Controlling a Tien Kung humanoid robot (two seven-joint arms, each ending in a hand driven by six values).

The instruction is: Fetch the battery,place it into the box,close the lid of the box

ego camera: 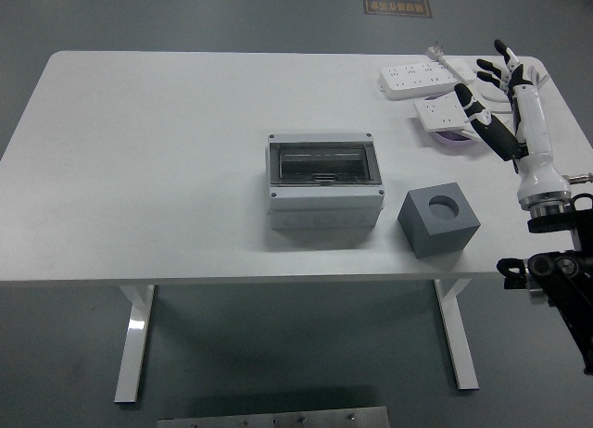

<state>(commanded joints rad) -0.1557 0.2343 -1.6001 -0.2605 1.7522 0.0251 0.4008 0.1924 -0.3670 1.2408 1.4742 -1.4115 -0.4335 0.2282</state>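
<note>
A grey rectangular plastic box with a clear lid (325, 193) is set at the middle of the white table (157, 169). A grey cube with a round hole on top (438, 220) is placed just right of it. Behind the cube, at the far right corner, a white power strip (417, 78) and a small white socket block (439, 114) are laid side by side.

A white surface (139, 169) carries a grey box (324, 181) with a clear lid near its middle, a dark grey cube (438, 220) just right of it, and white power strips (422, 78) at the far right.
</note>
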